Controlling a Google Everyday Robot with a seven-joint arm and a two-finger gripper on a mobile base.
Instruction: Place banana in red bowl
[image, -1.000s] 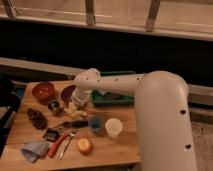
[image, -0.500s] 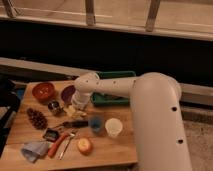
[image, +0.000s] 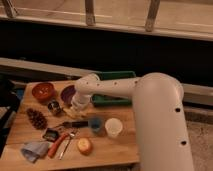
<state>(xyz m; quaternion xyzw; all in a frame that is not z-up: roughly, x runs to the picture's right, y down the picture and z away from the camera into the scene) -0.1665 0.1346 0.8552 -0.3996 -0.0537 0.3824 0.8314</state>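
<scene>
Barely any change vs 0.5 s ago: arm stays bent low over the tabletop's left-centre, wrist a touch lower than 1 s ago, and the things on the tabletop haven't shifted.

Gripper is down at the tabletop, right under the white wrist, just below the purple bowl. Open or closed: cannot tell, the wrist hides it.

Banana shows as a pale yellow bit at the gripper's tip, approx 7 o'clock from it, on or just above the wood. Whether it's gripped: cannot tell. It's not in the red bowl, which sits at 10 o'clock from the gripper, beside the purple bowl and further left.

Going outward from the gripper:
- small dark can at 9 o'clock, near
- dark-handled tool at 6 o'clock, lying flat
- blue cup at 4 o'clock, w/ white cup just beside it to the right
- green tray at 2 o'clock, partly behind the arm
- pine cone at 8 o'clock, further out
- small black item at 7 o'clock
- orange-red stick below that, tilted
- round orange fruit at 6 o'clock, near the front edge
- blue-grey cloth at the front-left corner, approx 7 o'clock, well apart
</scene>
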